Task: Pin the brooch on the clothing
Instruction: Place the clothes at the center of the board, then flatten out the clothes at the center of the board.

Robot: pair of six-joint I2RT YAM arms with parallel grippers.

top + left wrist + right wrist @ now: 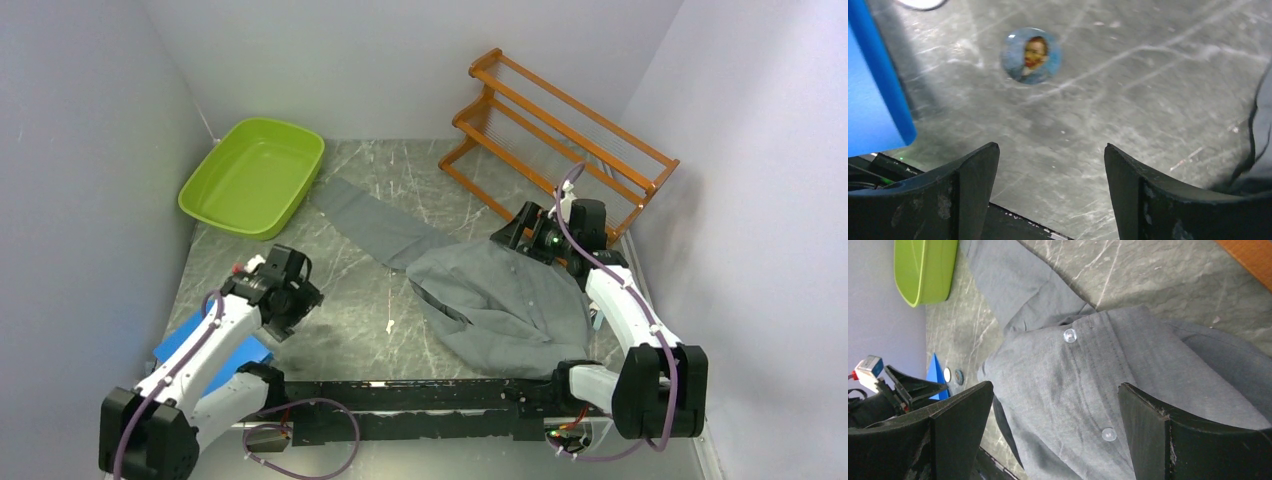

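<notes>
As brooch (1030,55) lies unpinned on counter (1148,100) left of clothing (500,295), left end effector (1050,150) is poised agape for pickup, right end effector (1055,390) agape above clothing.

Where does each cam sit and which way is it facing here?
Top external: high behind the robot, looking down and forward across the table; the left arm and right arm both show.
Left wrist: on the left arm, low, facing down at the brooch on bare table, blue box beside; open jaws at bottom.
Right wrist: on the right arm, facing down on the shirt front and buttons; open jaws at bottom.
Shared: top and right wrist both show the shirt and green tray.
</notes>
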